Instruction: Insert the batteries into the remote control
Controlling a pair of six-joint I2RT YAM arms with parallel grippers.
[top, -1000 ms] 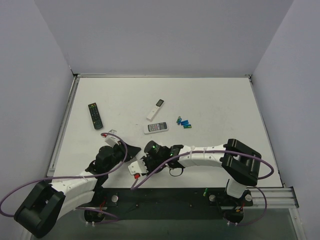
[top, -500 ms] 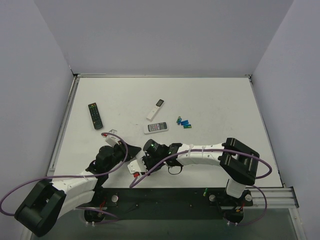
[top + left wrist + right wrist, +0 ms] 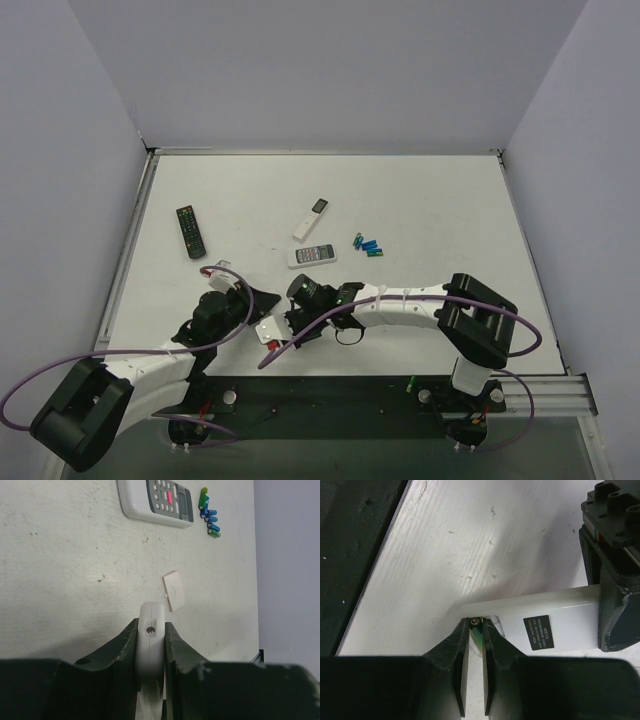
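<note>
The remote control [image 3: 151, 639] is a white slab held on edge, and my left gripper [image 3: 151, 625] is shut on it. In the right wrist view its plain white back [image 3: 540, 622] faces up, with the battery bay at its left end. My right gripper [image 3: 476, 625] is shut on a green battery [image 3: 478, 634], whose tip is in that bay. Seen from above, the left gripper [image 3: 258, 303] and right gripper [image 3: 283, 322] meet over the remote control [image 3: 266, 332] near the table's front edge. Several loose batteries [image 3: 368, 245], green and blue, lie further back.
A small white cover plate [image 3: 174, 591] lies just beyond the held remote. A white remote with a grey screen [image 3: 312, 255], a slim white remote [image 3: 310, 218] and a long black remote [image 3: 191, 231] lie mid-table. Grey walls enclose the table on three sides.
The right wrist and the remote's near end have shifted slightly toward the back left. Both grippers stay shut on what they hold.
</note>
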